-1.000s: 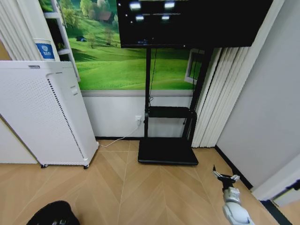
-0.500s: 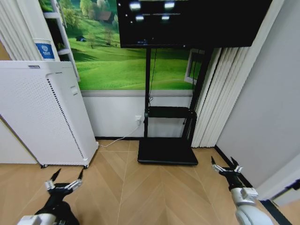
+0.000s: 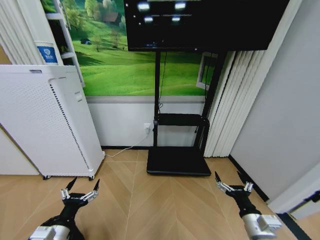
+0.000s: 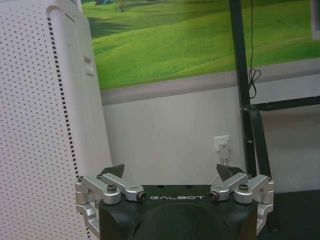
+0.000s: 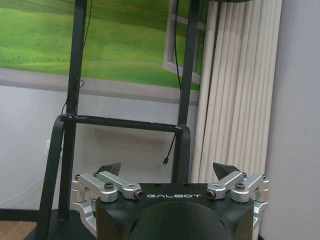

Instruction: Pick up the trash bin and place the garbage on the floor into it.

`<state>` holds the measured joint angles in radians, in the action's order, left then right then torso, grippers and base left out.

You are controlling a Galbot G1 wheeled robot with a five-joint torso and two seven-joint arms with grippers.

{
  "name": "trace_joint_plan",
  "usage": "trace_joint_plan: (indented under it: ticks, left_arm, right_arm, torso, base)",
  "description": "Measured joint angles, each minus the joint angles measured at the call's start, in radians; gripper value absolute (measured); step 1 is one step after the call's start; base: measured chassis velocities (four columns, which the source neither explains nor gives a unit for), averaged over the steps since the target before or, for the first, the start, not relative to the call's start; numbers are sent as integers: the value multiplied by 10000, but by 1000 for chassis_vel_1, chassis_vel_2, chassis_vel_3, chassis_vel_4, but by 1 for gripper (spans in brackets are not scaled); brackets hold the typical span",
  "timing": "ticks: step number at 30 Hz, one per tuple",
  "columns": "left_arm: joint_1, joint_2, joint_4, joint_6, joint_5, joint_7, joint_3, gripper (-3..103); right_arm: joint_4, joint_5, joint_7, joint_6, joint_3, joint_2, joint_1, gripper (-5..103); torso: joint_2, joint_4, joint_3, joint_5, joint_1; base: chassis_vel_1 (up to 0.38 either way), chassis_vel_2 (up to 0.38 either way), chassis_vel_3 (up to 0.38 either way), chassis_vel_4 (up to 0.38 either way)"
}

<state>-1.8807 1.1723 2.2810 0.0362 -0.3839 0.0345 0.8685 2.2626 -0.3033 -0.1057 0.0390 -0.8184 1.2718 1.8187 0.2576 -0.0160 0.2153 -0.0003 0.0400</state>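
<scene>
The trash bin is partly in view at the bottom left, behind my left arm; the garbage is out of view. My left gripper (image 3: 83,187) hangs low at the front left, above the wooden floor and in front of the white appliance, open with nothing between its fingers. My right gripper (image 3: 233,183) hangs low at the front right, near the curtain's foot, also open and empty. In the left wrist view the left gripper (image 4: 171,172) faces the wall and the appliance's side. The right wrist view has the right gripper (image 5: 167,170) facing the black TV stand and the curtain.
A tall white perforated appliance (image 3: 45,120) on wheels stands at the left. A black TV stand (image 3: 177,161) with a flat base sits against the back wall, and the appliance's cord runs to a socket (image 3: 147,127). A white curtain (image 3: 230,100) and grey wall (image 3: 285,115) close the right.
The left gripper has come up into view at the lower left and moved forward. The right gripper has shifted slightly left and forward. Both stay open.
</scene>
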Motion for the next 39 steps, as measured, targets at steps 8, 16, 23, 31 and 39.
trace_joint_plan:
  ticks: [8,16,23,31,39]
  left_arm:
    - [367,102,-542,-27,-250,-47,-164,100]
    - [457,153,-814,101,-162,-162,-301,100]
    - [458,160,-826,89,-147,-162,-304,100]
    - [456,164,-826,86,-142,-161,-304,100]
    - [452,164,-826,85,-141,-162,-302,100]
  right_arm:
    - [251,123,-109,-406,-233,455,192,100]
    - [315,138,-106,-576,-294,517,215,100]
    - [313,128,-104,-577,-294,501,204,100]
    - [296,123,-105,-569,-291,493,199,100]
    - [281,116,-104,-558,-284,488,195,100]
  torso:
    - [0,0,0,2,0]
    - [0,1,0,3,0]
    - [0,1,0,4,0]
    - [0,1,1,4,0]
    - [130,1,84,4,48]
  base:
    - [0,0,0,0]
    - [0,0,0,0]
    - [0,0,0,0]
    - [0,0,0,0]
    - [0,0,0,0]
